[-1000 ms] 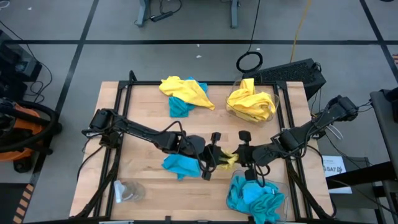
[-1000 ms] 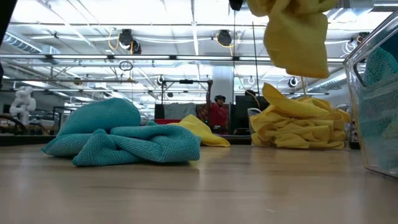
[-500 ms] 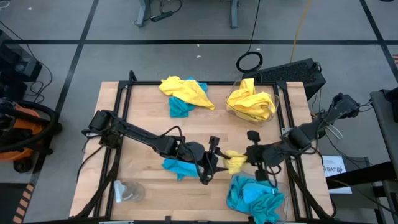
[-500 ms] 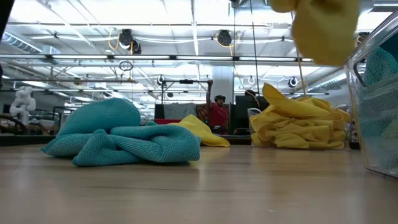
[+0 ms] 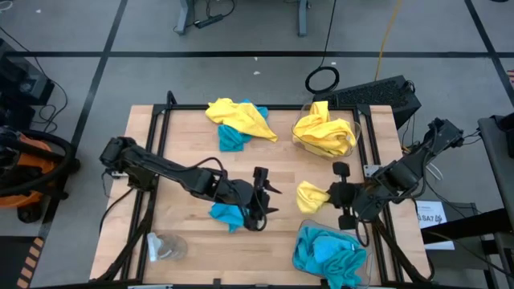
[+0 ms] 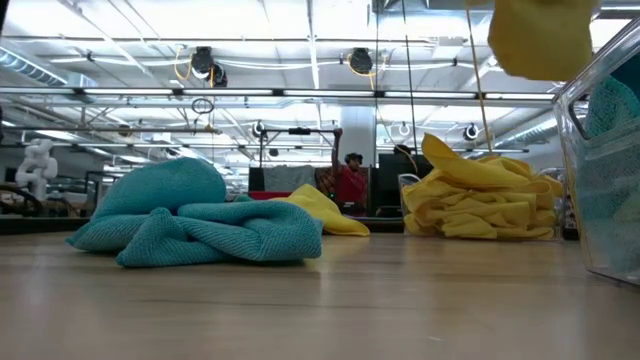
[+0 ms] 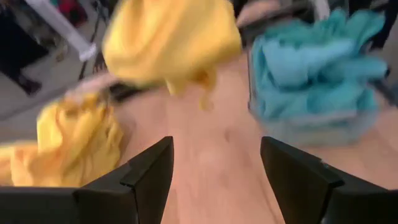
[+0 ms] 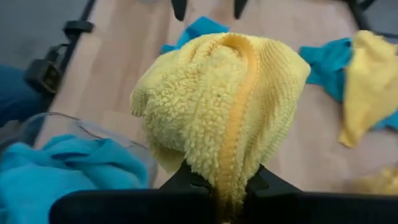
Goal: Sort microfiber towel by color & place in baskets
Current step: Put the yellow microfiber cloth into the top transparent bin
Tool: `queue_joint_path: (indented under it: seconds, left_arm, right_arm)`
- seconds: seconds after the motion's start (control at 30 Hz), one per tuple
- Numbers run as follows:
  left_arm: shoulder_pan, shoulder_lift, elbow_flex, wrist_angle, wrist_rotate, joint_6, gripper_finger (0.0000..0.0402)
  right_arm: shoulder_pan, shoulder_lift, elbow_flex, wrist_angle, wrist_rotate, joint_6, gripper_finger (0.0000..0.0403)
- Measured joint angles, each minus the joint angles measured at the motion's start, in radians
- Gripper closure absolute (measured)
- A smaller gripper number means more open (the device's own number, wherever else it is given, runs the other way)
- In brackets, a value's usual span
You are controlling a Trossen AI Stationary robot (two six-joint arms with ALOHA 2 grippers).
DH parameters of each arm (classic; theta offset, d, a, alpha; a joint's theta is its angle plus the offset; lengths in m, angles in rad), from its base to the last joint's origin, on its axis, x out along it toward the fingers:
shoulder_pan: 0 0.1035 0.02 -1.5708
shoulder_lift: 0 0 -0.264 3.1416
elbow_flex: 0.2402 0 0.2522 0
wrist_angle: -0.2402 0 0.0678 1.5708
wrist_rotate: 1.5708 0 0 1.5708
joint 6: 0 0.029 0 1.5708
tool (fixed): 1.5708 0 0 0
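My right gripper (image 5: pixel 328 195) is clamped on a bunched yellow towel (image 5: pixel 310 195), pinching it at one gathered end so the rest balloons out past my fingertips in a soft, rounded lump. It hangs clear of the table (image 5: pixel 186 141), between the two baskets: the bin of yellow towels (image 5: pixel 324 132) at the table's far side and the bin of blue towels (image 5: pixel 327 250) at the near edge. From my right wrist, the towel (image 8: pixel 217 102) fills the middle of the view, its seam running as a ridge straight away from my fingers; that is its long axis, pointing toward the table's centre.

My left gripper (image 5: pixel 263 198) stands spread and empty high above the table, with a crumpled blue towel (image 5: pixel 226 213) lying below and behind its fingers. Its two dark fingers (image 7: pixel 140 177) frame bare wood.

A mixed heap of yellow and blue towels (image 5: pixel 237 120) waits at the far left.

I judge these cloths light, limp and fluffy: not fragile and not slippery, though a shallow pinch may catch only one layer. A raised fold or bunched ridge looks the best place to take hold.
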Motion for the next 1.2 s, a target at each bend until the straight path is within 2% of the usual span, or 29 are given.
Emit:
queue_joint_path:
  seconds: [0.27,0.6,0.87,1.2]
  left_arm:
    - [-0.006,-0.003,-0.001,-0.205,-0.053,-0.088,0.0155]
    - [-0.020,-0.003,-0.031,-0.245,-0.065,-0.095,0.0155]
    - [-0.018,-0.002,-0.050,-0.256,-0.070,-0.095,0.0155]
    - [-0.018,0.001,-0.050,-0.257,-0.069,-0.093,0.0155]
  right_arm:
    - [-0.040,0.000,0.029,-0.099,0.098,0.008,0.0394]
    - [-0.176,-0.012,0.043,-0.140,0.138,-0.031,0.0394]
    - [-0.340,-0.050,0.043,-0.180,0.184,-0.092,0.0394]
    - [-0.619,-0.098,0.043,-0.213,0.183,-0.224,0.0394]
